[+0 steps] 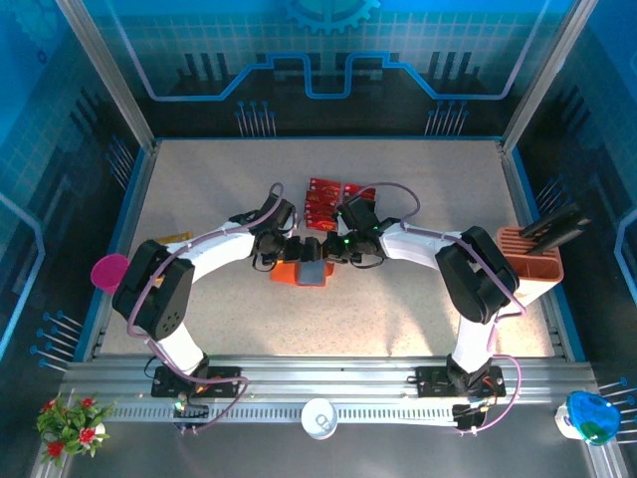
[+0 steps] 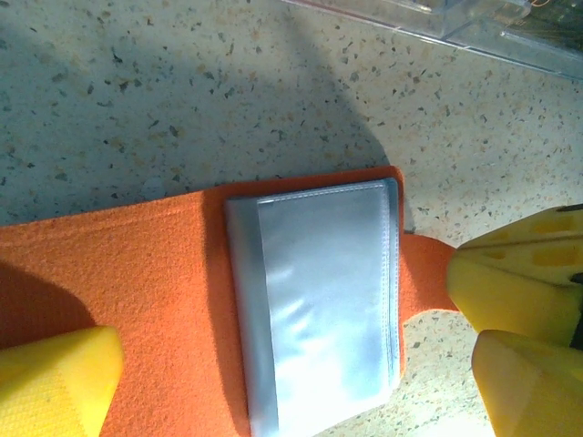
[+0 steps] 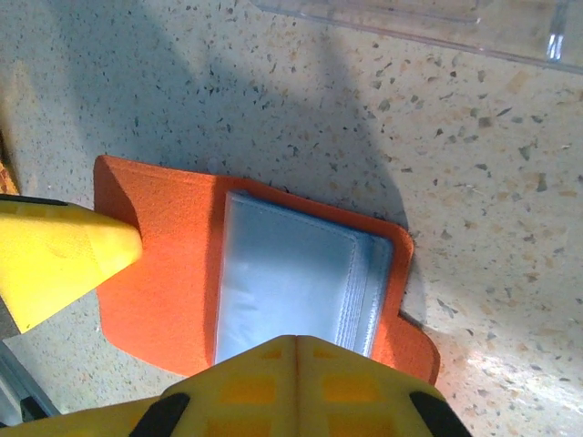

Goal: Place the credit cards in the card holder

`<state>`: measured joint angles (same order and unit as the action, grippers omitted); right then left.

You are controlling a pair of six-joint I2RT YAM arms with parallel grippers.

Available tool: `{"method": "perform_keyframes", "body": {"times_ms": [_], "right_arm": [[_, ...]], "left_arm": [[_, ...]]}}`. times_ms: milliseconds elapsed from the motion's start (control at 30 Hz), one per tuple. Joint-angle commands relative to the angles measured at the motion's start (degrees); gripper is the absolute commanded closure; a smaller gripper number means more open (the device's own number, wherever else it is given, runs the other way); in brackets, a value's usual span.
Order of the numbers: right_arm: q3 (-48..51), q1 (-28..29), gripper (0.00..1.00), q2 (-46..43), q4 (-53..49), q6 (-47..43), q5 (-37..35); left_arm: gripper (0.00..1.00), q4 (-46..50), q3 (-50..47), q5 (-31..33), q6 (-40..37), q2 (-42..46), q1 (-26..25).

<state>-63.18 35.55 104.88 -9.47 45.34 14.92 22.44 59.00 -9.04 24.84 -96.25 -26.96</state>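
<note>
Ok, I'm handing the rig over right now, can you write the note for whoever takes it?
Left pincer open, straddling the card holder, one finger on its orange flap.
Right pincer shut, tips at the grey pocket edge.
Holder lies open mid-table, pockets up, no card seen in them.
Red credit cards lie behind it; long dark things stand in the peach stand, right side.
Done: holder open. Left: all cards.

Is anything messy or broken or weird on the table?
Nothing stands out. The card holder lies open and flat on the table, grey side up, with no tear showing, and nothing is spilled around it.
</note>
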Motion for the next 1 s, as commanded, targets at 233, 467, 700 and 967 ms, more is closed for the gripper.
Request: {"method": "perform_keyframes", "body": {"times_ms": [233,467,700,967], "right_arm": [[5.45,-0.75,0.58,-8.64,-6.38,-2.01,-6.82],[5.41,-0.4,0.57,-5.89,-4.98,-1.97,-4.75],[3.0,0.05,0.73,-1.67,-3.79,-1.81,-3.96],[5.5,-2.13,1.0,-3.85,-4.05,-3.13,-4.48]], "left_arm": [[0.01,0.33,0.05,-1.56,-1.45,0.18,-0.09],[0.01,-0.01,0.0,-1.64,-1.29,0.11,-0.09],[0.01,0.06,-0.04,-1.42,-1.98,-0.9,-0.11],[0.01,1.05,-0.27,-1.78,-3.31,-1.84,-0.18]]}}
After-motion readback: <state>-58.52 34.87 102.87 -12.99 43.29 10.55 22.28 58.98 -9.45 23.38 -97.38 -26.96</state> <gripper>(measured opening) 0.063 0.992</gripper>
